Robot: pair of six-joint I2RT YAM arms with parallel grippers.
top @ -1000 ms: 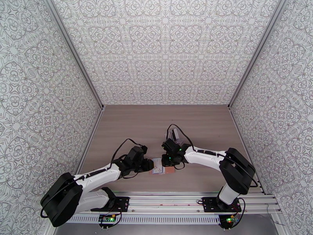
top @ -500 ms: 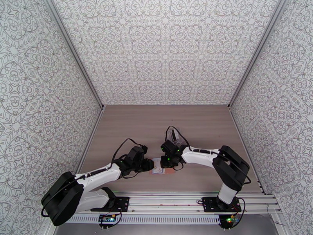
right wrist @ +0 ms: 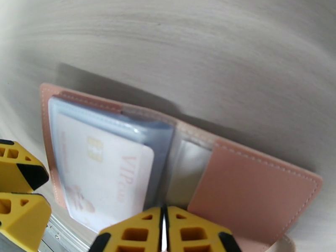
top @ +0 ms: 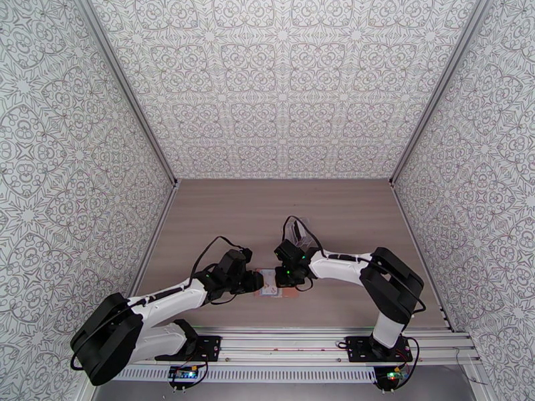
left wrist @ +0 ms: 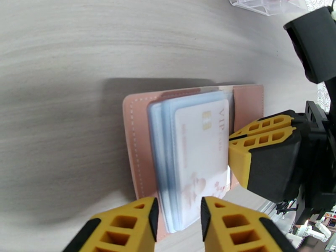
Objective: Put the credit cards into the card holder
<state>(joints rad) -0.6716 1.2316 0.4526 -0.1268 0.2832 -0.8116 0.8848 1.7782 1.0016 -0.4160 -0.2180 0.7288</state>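
Note:
The pinkish card holder (left wrist: 134, 139) lies open on the table near the front edge (top: 273, 289). A white credit card (left wrist: 201, 152) with a gold chip and "VIP" lettering lies on its blue-grey pocket stack (left wrist: 161, 135). My left gripper (left wrist: 179, 208) straddles the near end of that stack and the card, its fingers open. My right gripper (left wrist: 230, 141) is shut, with its tips at the card's long edge. In the right wrist view the card (right wrist: 105, 177) sits left of the shut right gripper (right wrist: 164, 213), and the holder's pink flap (right wrist: 252, 194) spreads to the right.
A clear plastic box (left wrist: 264, 3) with something red inside lies beyond the holder, behind the right wrist (top: 302, 230). Patterned walls close in the table on three sides. The metal rail with the arm bases (top: 281, 343) runs just in front of the holder.
The right arm has shifted slightly left toward the holder, and its jaws have closed a little more. The left arm stays where it was.

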